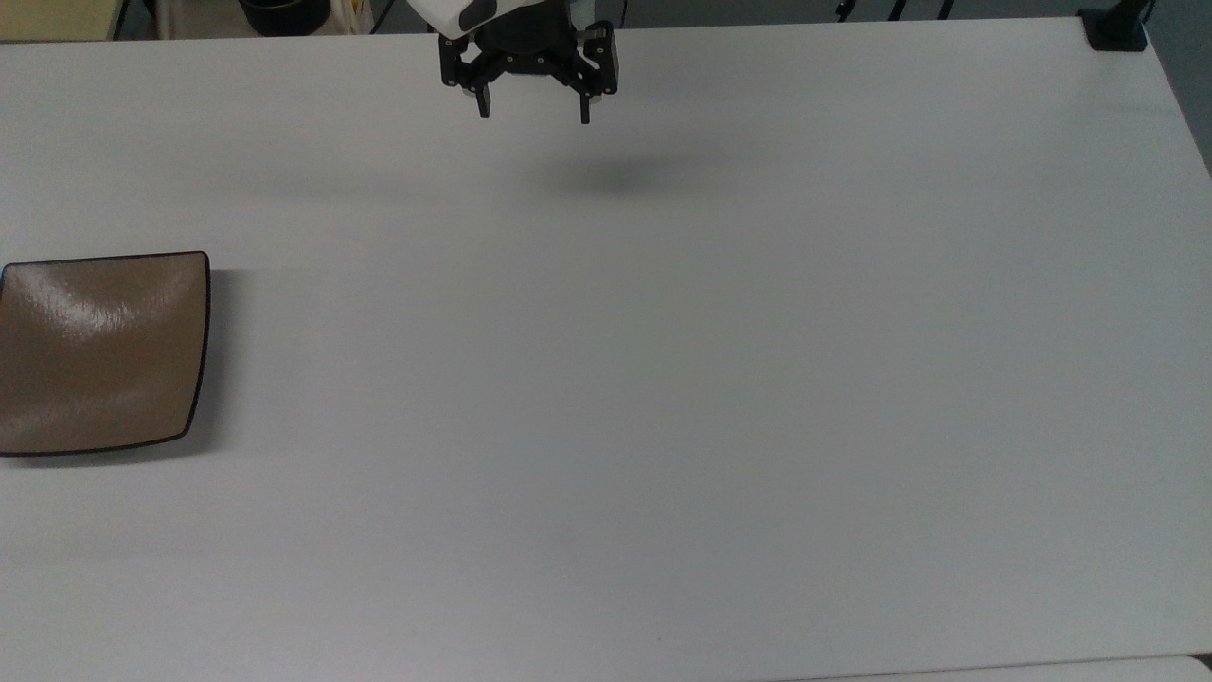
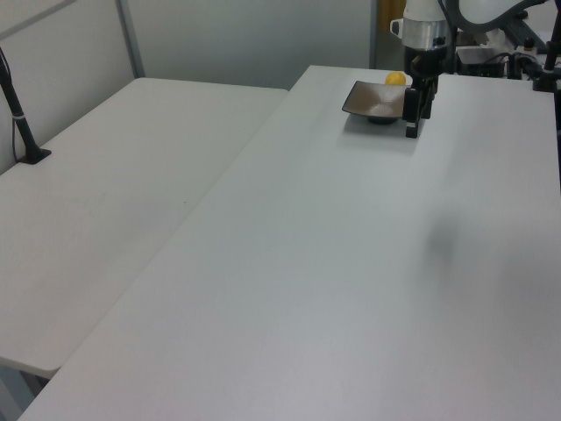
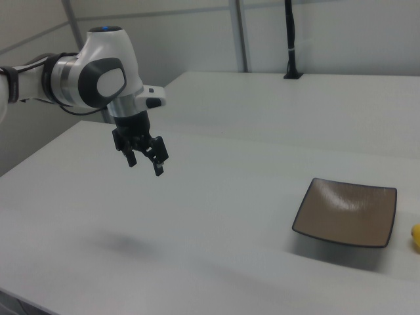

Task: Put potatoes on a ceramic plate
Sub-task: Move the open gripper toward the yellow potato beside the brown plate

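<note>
Brown plate [image 3: 346, 211] — one; potato [image 2: 396, 79] — one.

Glossy ceramic plate [image 1: 99, 350] on matt table [image 1: 663, 379]

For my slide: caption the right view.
Open gripper hovers above the table, apart from the empty brown plate; yellow potato lies beyond it.

A lab: bare white tables [image 1: 663, 379], grey partition walls [image 2: 245, 39] and a clamped black pole [image 3: 291, 39].
</note>
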Robot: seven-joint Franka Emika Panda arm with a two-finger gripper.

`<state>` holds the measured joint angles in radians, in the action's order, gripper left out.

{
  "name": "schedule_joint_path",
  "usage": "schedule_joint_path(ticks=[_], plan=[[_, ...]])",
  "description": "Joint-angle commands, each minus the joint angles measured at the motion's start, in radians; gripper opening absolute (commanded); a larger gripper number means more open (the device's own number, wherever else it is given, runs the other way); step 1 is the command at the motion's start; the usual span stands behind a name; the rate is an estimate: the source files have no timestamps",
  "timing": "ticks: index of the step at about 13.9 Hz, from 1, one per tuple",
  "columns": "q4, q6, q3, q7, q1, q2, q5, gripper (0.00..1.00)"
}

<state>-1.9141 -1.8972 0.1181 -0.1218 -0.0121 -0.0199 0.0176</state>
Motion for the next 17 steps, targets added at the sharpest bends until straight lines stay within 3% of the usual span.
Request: schedule_joint_path(ticks=[1, 13, 17], plan=[[0.006, -0.014, -0.003, 0.004, 0.021, 0.000, -0.002, 1.00], [0.009, -0.051, -0.003, -0.002, 0.038, -0.005, -0.008, 1.00], [0.044, -0.066, -0.029, -0.102, 0.070, 0.006, -0.015, 1.00]])
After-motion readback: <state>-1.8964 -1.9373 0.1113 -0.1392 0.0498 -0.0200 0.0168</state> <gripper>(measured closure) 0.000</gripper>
